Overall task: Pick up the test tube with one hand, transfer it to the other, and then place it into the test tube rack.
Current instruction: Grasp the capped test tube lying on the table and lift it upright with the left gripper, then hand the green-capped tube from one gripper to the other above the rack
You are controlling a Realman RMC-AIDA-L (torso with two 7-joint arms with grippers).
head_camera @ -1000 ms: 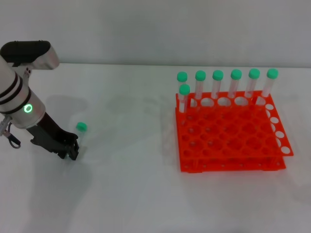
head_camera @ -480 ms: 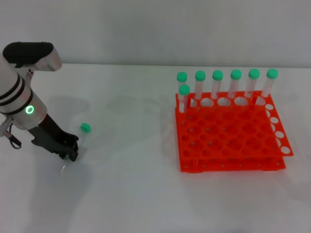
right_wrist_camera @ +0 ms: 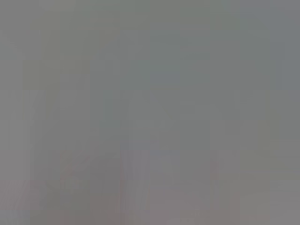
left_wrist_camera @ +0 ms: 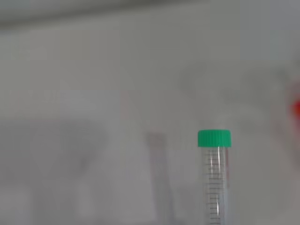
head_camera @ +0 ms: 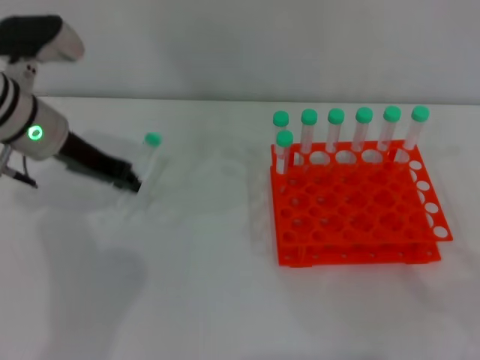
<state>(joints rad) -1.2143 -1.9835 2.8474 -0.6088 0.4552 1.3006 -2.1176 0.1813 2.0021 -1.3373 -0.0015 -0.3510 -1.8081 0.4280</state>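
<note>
Head view: the left gripper (head_camera: 131, 182) is being held out over the white table (head_camera: 195, 285) on the robot's left side, its black fingers pinched on the lower end of the test tube (head_camera: 148, 155). The tube is being carried clear of the table surface, tilted a little, green cap uppermost. The silver-grey wrist with its green light (head_camera: 34, 133) is being seen at the far left edge. The test tube rack (head_camera: 352, 206) is being left standing well apart on the robot's right side, with six capped tubes (head_camera: 349, 135) upright along its back row and a seventh tube (head_camera: 283, 150) one row nearer, at the left corner (the remaining holes are showing empty). The right gripper is not being seen in this view. Left wrist view: the test tube (left_wrist_camera: 214, 176) is being shown upright against the pale table, its green cap on top and printed graduation marks visible on the clear wall; the fingers holding it are not being shown here. A sliver of orange (left_wrist_camera: 296, 108) is being caught at one edge. Right wrist view: only a uniform grey field is being recorded, with nothing identifiable.
</note>
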